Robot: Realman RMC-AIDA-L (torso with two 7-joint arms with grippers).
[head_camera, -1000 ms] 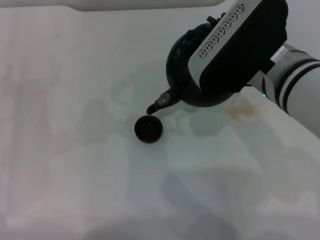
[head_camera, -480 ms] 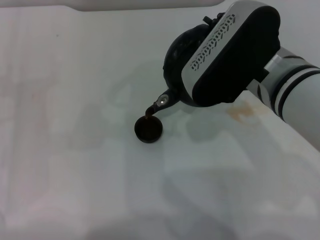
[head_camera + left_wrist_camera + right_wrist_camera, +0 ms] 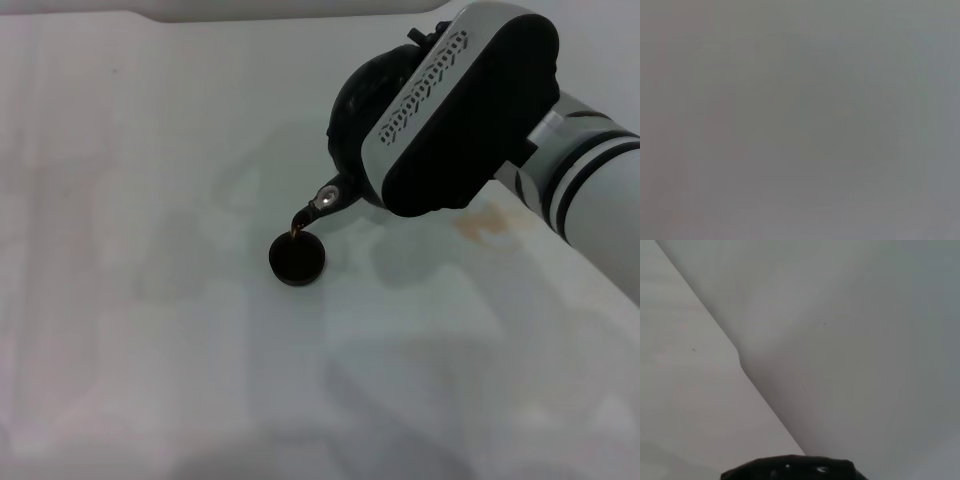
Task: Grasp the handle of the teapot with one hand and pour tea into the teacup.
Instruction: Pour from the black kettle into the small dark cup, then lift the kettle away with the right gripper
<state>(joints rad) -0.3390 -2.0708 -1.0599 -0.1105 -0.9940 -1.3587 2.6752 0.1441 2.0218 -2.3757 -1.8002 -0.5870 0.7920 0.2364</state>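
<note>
My right gripper (image 3: pixel 452 112) holds the black teapot (image 3: pixel 352 100) in the air at the upper right of the head view, tilted spout-down. Its housing covers the handle and its own fingers. The spout (image 3: pixel 325 204), with its pale metallic spot, points down and to the left. A thin reddish-brown stream runs from its tip into the small dark teacup (image 3: pixel 297 258), which stands on the white table (image 3: pixel 150 300) just below. The right wrist view shows only a black edge of the teapot (image 3: pixel 790 468). The left gripper is out of view.
A faint brownish stain (image 3: pixel 488 224) marks the table to the right of the teacup, under my right arm. The table's far edge (image 3: pixel 250 10) runs along the top of the head view. The left wrist view is plain grey.
The teapot has tipped further toward the teacup and risen slightly. Its arched handle is still covered by the gripper. Tea now streams from the spout into the cup.
</note>
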